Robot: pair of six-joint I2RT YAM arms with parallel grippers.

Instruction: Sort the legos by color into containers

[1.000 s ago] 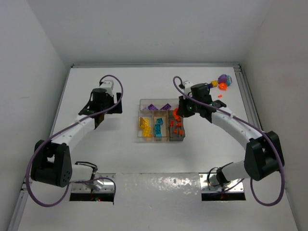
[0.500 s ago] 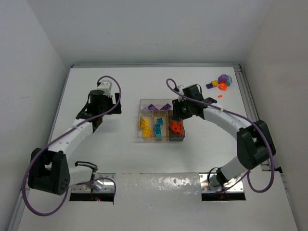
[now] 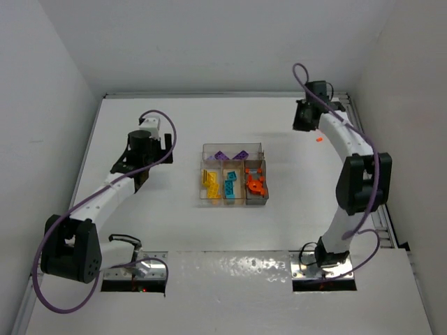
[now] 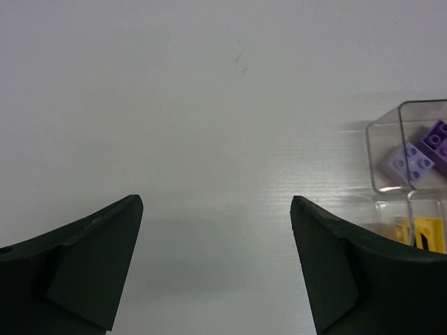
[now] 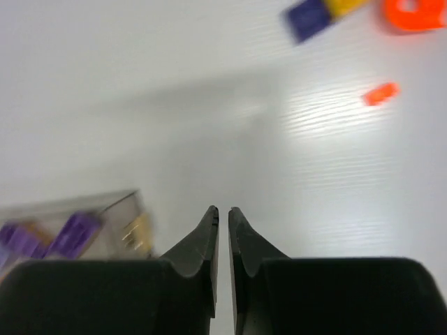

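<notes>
Legos (image 5: 412,10) lie loose beyond the right fingers (image 5: 212,234), which are nearly closed and empty: an orange chip (image 5: 380,93) and a purple block (image 5: 307,19), both blurred, on the smooth white counter (image 5: 105,84) near its far right edge. Left fingers (image 4: 98,258) stand wide over open counter beside the clear, thin-walled tray (image 4: 377,132), which contains studded purple (image 4: 408,164), yellow (image 4: 422,234), teal (image 3: 229,183) and orange (image 3: 255,183) bricks.
</notes>
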